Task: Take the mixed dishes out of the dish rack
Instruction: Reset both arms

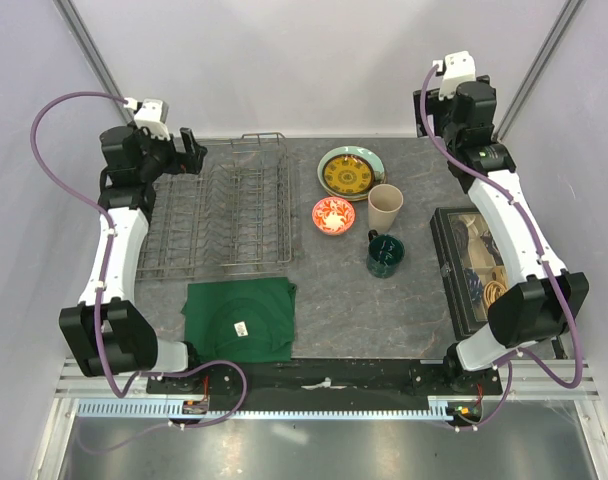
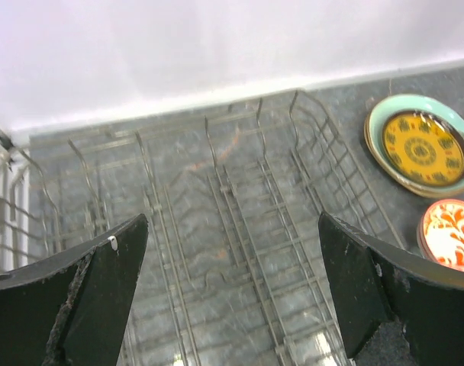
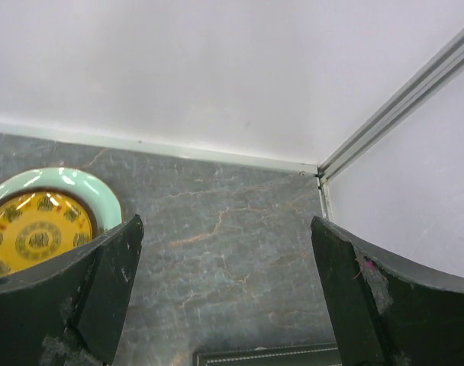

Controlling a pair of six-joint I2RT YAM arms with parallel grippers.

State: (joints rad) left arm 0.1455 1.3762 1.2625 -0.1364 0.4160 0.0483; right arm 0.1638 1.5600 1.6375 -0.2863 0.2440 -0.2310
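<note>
The grey wire dish rack stands at the left with nothing in it; it fills the left wrist view. On the table to its right lie the stacked plates, the yellow-and-dark patterned plate on the pale teal plate, then the red-and-white bowl, the tall beige cup and the dark green mug. The cream floral plate is hidden. My left gripper is open and empty over the rack's far left end. My right gripper is open and empty at the far right corner.
A dark green folded cloth lies in front of the rack. A black compartment box stands along the right side under the right arm. White walls close the back and sides.
</note>
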